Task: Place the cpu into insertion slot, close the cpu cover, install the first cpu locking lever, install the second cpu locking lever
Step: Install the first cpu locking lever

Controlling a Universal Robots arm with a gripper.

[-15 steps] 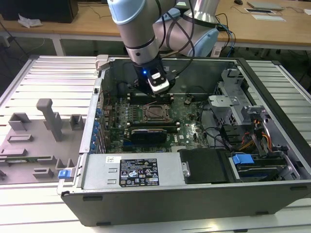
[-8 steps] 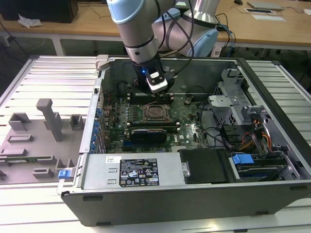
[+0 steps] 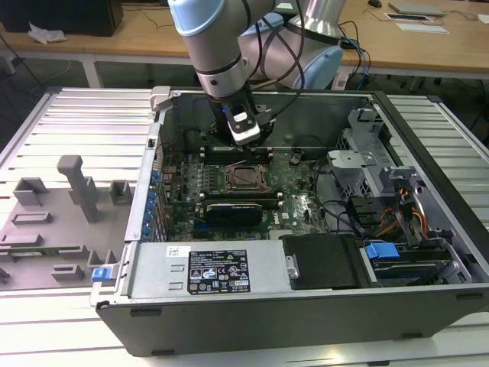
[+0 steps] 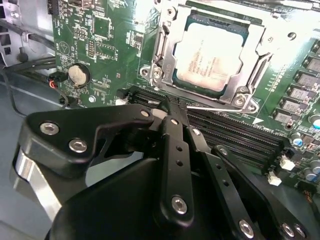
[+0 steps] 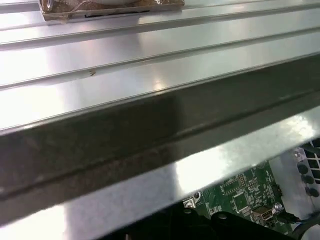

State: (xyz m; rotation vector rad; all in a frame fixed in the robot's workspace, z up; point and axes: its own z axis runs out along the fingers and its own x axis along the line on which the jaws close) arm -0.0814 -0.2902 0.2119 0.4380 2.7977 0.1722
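Motherboard [image 4: 100, 50] inside an open computer case [image 3: 428, 229]; the cpu [image 4: 210, 52] is seen seated flat in the insertion slot [image 4: 227, 91], with the cpu cover [image 4: 167, 57] lying over its edges; the gripper [image 4: 167, 105] is held just beside the socket, its fingers drawn narrowly together with nothing seen between them, at one end of a thin locking lever [image 4: 225, 107]; the lever is judged stiff, springy and slippery, best hooked near its free end; the chip is judged light and fragile.

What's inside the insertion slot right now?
The cpu, silver face up, showing through the cut-out of the cpu cover. The cover's frame overlaps the cpu's edges, and whatever lies beneath the cpu is hidden.
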